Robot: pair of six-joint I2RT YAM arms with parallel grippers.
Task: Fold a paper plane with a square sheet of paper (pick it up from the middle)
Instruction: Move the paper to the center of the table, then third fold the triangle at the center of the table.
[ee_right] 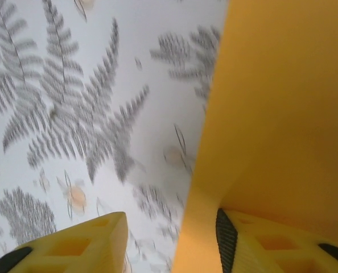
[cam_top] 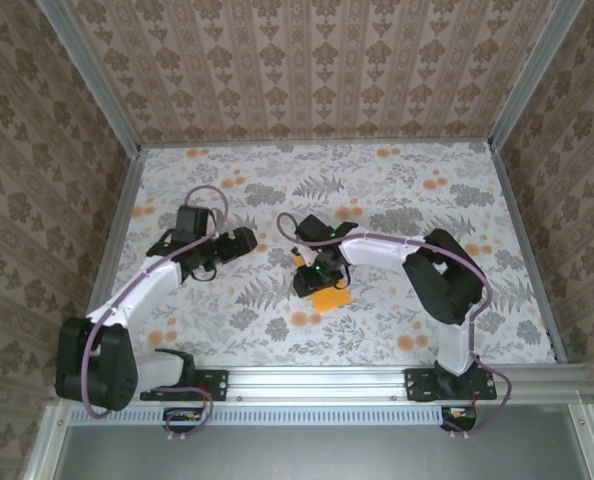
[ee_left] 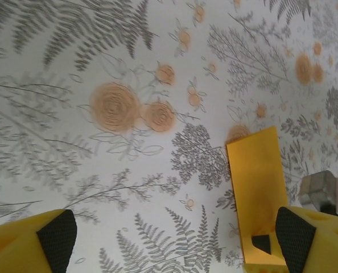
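The square sheet of paper (cam_top: 330,298), plain orange-yellow, lies folded into a narrow strip on the flowered table just right of centre. In the left wrist view the paper (ee_left: 257,193) lies flat beside my right-hand fingertip (ee_left: 297,239). My left gripper (ee_left: 177,242) is wide open over bare table, with nothing between its fingers. My right gripper (cam_top: 312,282) sits at the paper's left end. In the right wrist view its jaws (ee_right: 170,227) stand apart. The paper (ee_right: 283,102) rests against one pad (ee_right: 226,242), and the other finger (ee_right: 72,244) is clear of it. A paper plane is out of view.
The table (cam_top: 397,190) has a grey fern and orange flower print and is walled by patterned panels on three sides. The left gripper (cam_top: 245,240) sits a short way left of the right one. A grey metal part (ee_left: 325,193) shows beside the paper.
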